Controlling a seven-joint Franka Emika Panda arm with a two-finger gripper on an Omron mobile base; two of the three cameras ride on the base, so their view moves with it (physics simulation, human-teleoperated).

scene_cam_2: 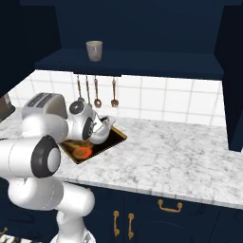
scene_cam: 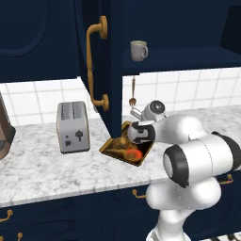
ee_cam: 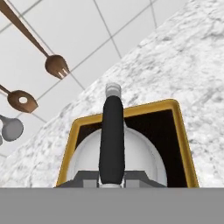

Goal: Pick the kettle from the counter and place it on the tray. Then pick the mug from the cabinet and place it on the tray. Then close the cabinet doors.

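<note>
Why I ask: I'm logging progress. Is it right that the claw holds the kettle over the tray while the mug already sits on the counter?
Not quite. The mug stands on the cabinet shelf, as the left base view shows. The rest holds: the claw grips the kettle over the tray.

Kettle [ee_cam: 118,153] in tray [scene_cam: 113,148] on counter [scene_cam_2: 180,152], toaster [scene_cam: 73,127] to its left, mug [scene_cam: 139,50] in cabinet [scene_cam_2: 142,64] above

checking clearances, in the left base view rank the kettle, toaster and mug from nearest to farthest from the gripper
1. kettle, held at the gripper, over the tray.
2. toaster, on the counter to the left.
3. mug, up on the cabinet shelf.
</note>
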